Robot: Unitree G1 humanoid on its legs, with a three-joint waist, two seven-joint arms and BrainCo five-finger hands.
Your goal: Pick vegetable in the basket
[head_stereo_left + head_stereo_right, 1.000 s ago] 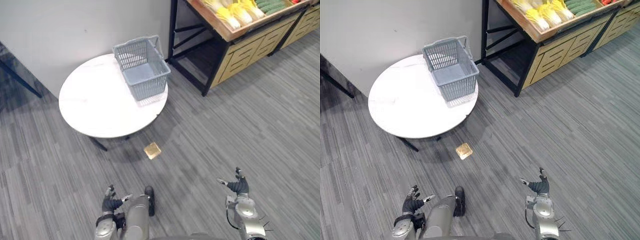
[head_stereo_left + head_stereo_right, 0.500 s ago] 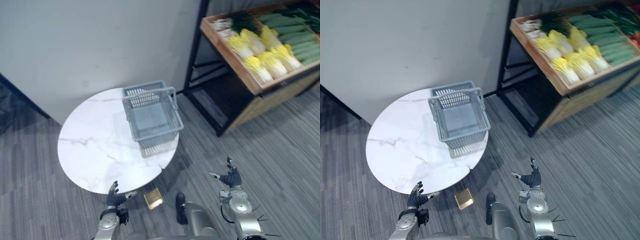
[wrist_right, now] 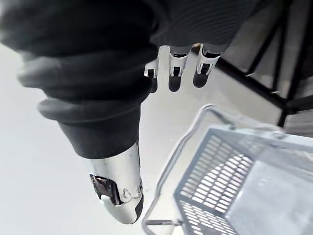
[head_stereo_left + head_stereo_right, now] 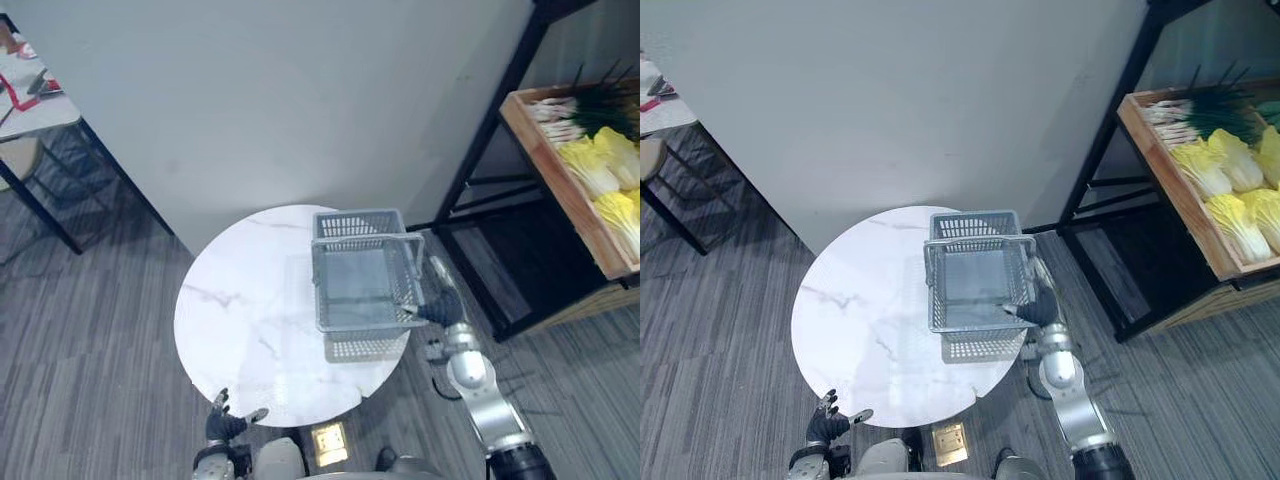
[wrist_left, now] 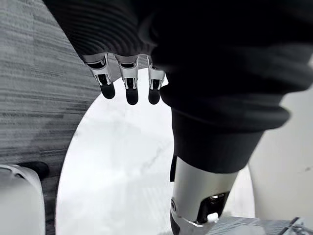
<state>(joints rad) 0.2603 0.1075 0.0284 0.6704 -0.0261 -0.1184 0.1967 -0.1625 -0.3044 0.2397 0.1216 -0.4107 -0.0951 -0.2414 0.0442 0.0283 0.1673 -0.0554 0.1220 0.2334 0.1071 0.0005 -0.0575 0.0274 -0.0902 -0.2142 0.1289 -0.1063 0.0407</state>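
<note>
An empty grey plastic basket (image 4: 360, 312) stands on the right part of a round white marble table (image 4: 240, 320), its handle raised above the rim. My right hand (image 4: 440, 308) is open, its fingers straight, right beside the basket's right wall. The right wrist view has those fingers (image 3: 174, 73) above the basket (image 3: 220, 186) and its handle. Low by the table's near edge, my left hand (image 4: 226, 425) is also open and holds nothing. Yellow-white cabbages (image 4: 1230, 190) and green onions (image 4: 1200, 105) lie on a wooden shelf at the right.
A black metal shelf frame (image 4: 490, 150) stands just right of the table. A grey wall runs behind it. Another table (image 4: 30, 90) with small items stands at the far left. A brass floor plate (image 4: 330, 442) lies under the table's near edge.
The camera has moved closer, so the table and basket now sit mid-view. My right hand has risen from low down to the basket's right side. The left hand stays low.
</note>
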